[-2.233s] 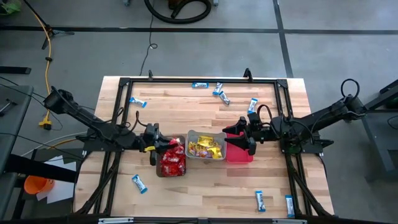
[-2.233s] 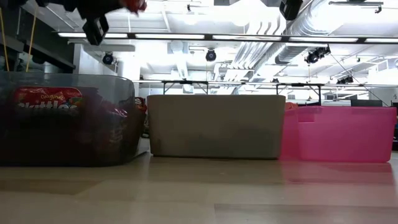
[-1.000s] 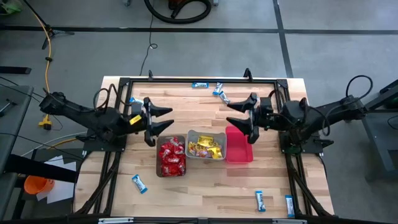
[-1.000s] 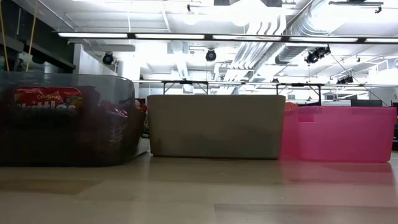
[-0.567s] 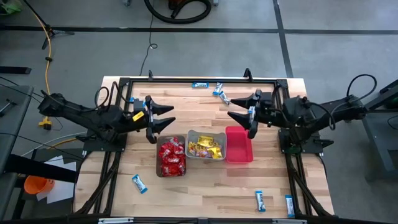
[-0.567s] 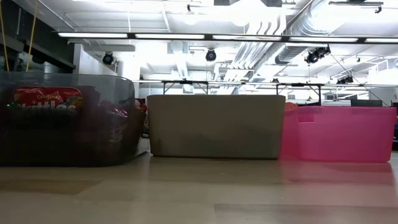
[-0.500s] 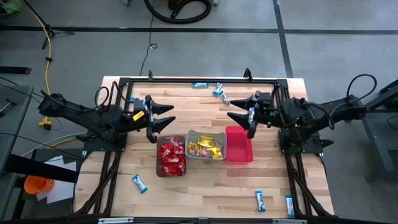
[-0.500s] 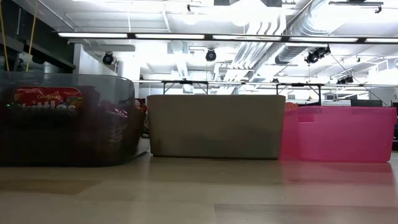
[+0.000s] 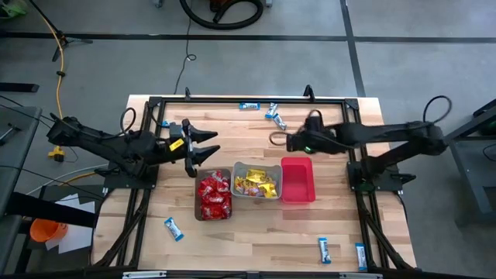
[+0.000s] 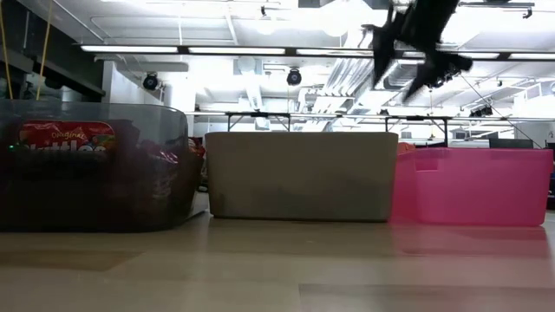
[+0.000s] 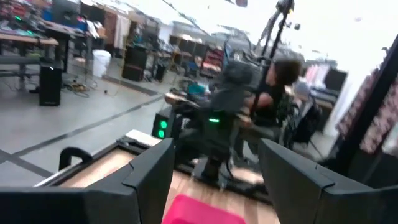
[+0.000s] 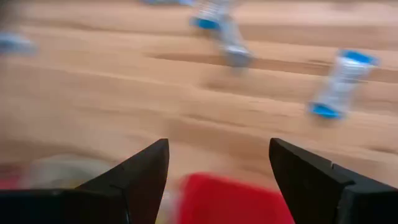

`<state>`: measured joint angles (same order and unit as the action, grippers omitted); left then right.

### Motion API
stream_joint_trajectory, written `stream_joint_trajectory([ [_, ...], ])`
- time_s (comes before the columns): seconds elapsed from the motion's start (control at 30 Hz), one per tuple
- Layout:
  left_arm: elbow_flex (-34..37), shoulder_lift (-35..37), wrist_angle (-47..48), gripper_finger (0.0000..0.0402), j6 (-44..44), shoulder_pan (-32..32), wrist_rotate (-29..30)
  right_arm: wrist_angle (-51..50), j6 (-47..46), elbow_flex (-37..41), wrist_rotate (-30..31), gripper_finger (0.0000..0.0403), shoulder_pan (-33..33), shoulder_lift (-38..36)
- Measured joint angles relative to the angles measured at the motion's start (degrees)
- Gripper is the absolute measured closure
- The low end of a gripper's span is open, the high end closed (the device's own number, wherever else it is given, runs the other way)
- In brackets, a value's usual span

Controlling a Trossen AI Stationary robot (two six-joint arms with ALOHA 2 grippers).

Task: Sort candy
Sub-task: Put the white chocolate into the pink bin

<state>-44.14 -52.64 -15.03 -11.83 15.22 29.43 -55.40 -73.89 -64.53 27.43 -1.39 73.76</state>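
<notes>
Red candy packets [image 9: 215, 198] lie in the brown bin [image 9: 198, 211], yellow ones [image 9: 257, 184] in the grey bin [image 9: 239, 169]; the pink bin [image 9: 298, 186] stands to their right. Blue-and-white bars lie flat on the table: at the far edge [image 9: 249, 105], [image 9: 277, 119] and near the front [image 9: 173, 229], [image 9: 324, 249]. My left gripper [image 9: 205, 149] hovers open above the table, just beyond the brown bin. My right gripper [image 9: 280, 140] is open too, tipped downward beyond the pink bin, with bars [image 12: 339, 93], [image 12: 233, 53] on the wood ahead of it.
A black frame [image 9: 232, 99] runs around the tabletop. The three bins stand side by side mid-table, seen from the front as brown [image 10: 91, 165], grey [image 10: 299, 173] and pink [image 10: 473, 186]. Bare wood lies between the bins and the far bars. One more bar [image 9: 361, 256] rests at the front right.
My right gripper has swung down and toward the table's far edge, tipping from level to pointing steeply down and rolling about its own line. It now shows at the top of the low view. Its fingers stay apart. My left gripper has kept its place.
</notes>
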Motion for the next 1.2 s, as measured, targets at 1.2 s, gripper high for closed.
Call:
stream_joint_trajectory([
  [1.2, 0.0, 0.0, 7.9, 0.0181, -1.5, -3.1, 2.2, 21.3, 20.0, 18.5, -22.0, 0.0154, -44.2, 20.4],
])
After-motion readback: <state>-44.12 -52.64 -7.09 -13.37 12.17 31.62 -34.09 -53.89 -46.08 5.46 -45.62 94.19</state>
